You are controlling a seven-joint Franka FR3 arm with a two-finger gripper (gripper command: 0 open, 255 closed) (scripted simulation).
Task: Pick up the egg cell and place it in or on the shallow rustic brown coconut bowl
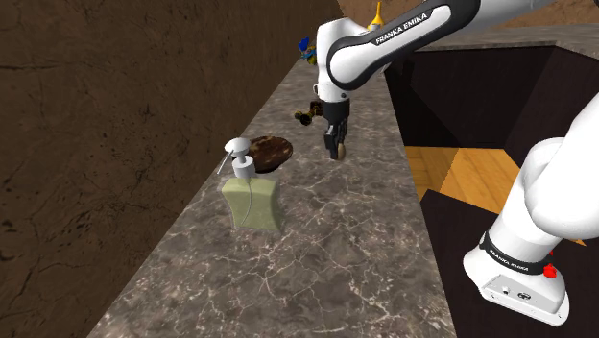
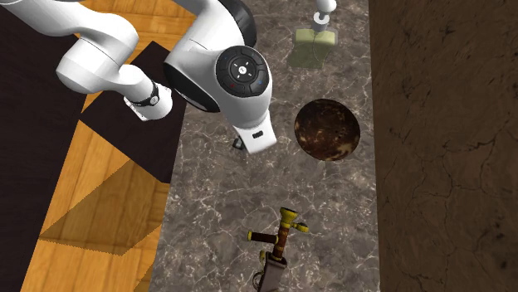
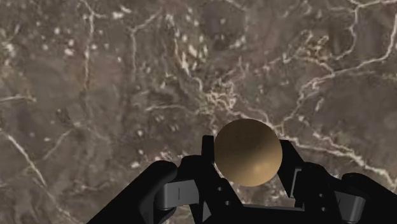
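Observation:
A tan egg [image 3: 247, 153] sits clasped between the two black fingers of my gripper [image 3: 249, 168], lifted above the marble counter [image 3: 114, 76]. In the shoulder view the gripper [image 1: 335, 146] hangs pointing down over the counter with the egg [image 1: 339, 153] at its tip. It is a short way to that view's right of the shallow dark brown bowl [image 1: 269, 152]. The bowl [image 2: 327, 129] lies empty on the counter in the second exterior view, beside the arm's white wrist [image 2: 228, 79].
A pale green soap dispenser [image 1: 251, 194] stands just in front of the bowl. A small dark and yellow toy [image 1: 309, 113] lies behind the gripper. The counter's edge [image 1: 422, 206] drops to a wooden floor [image 1: 470, 173] on the shoulder view's right.

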